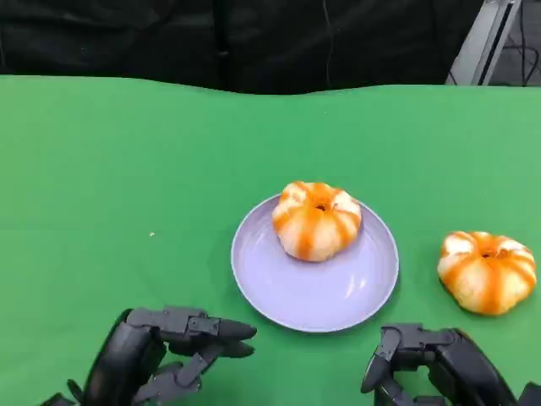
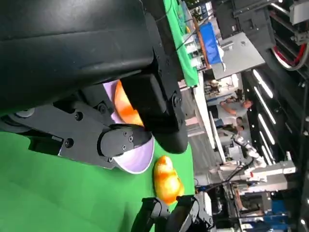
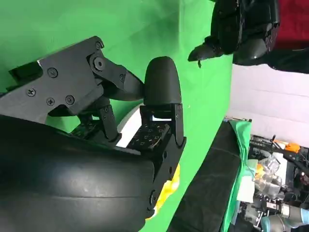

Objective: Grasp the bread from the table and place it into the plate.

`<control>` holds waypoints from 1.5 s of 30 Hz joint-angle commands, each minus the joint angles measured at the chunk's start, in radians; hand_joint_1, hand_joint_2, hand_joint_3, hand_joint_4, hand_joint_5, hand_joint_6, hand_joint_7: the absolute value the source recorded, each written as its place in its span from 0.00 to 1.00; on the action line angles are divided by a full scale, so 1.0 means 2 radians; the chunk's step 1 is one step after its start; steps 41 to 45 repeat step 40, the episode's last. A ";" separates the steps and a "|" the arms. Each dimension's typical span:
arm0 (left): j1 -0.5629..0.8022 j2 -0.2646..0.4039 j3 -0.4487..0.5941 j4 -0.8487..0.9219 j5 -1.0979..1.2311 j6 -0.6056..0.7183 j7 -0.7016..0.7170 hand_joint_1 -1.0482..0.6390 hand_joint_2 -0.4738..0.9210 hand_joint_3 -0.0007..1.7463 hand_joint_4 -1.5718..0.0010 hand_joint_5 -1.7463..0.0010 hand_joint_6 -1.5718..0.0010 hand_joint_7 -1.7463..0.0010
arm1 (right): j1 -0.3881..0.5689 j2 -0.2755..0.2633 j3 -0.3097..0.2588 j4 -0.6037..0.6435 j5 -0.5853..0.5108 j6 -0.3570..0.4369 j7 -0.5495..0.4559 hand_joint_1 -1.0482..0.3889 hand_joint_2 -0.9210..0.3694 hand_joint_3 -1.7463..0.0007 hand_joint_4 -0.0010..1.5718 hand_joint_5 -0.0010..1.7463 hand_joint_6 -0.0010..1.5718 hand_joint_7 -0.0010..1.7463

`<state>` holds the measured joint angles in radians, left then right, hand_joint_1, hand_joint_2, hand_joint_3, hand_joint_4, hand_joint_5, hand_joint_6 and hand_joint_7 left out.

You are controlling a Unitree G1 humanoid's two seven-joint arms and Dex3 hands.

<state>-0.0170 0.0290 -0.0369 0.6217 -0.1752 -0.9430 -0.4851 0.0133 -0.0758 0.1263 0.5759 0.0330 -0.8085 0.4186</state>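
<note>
My left hand (image 1: pixel 161 355) and right hand (image 1: pixel 431 364) hover empty, fingers partly closed, over the green tablecloth (image 1: pixel 110 186); I see a dark backdrop (image 1: pixel 254 42) behind.

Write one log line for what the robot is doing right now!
bread on plate | second bread on table, right of plate | left robot hand empty | right robot hand empty

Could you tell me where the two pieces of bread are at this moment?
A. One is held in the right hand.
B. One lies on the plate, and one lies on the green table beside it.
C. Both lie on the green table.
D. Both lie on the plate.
B: one bread sits on the plate, while the other bread lies on the green table beside it, with both hands holding nothing.
</note>
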 commanded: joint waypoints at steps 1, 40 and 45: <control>-0.003 0.002 0.003 0.011 0.000 -0.006 0.000 0.57 0.78 0.56 0.34 0.43 0.10 0.93 | 0.006 -0.008 -0.005 -0.006 0.003 -0.001 -0.002 0.65 0.25 0.43 0.53 0.84 0.55 0.68; 0.018 -0.034 -0.017 0.011 0.007 -0.006 0.003 0.51 0.63 0.79 0.44 0.07 0.41 0.23 | 0.013 -0.013 -0.004 -0.019 0.006 0.006 0.003 0.66 0.23 0.45 0.52 0.84 0.54 0.67; 0.018 -0.034 -0.017 0.011 0.007 -0.006 0.003 0.51 0.63 0.79 0.44 0.07 0.41 0.23 | 0.013 -0.013 -0.004 -0.019 0.006 0.006 0.003 0.66 0.23 0.45 0.52 0.84 0.54 0.67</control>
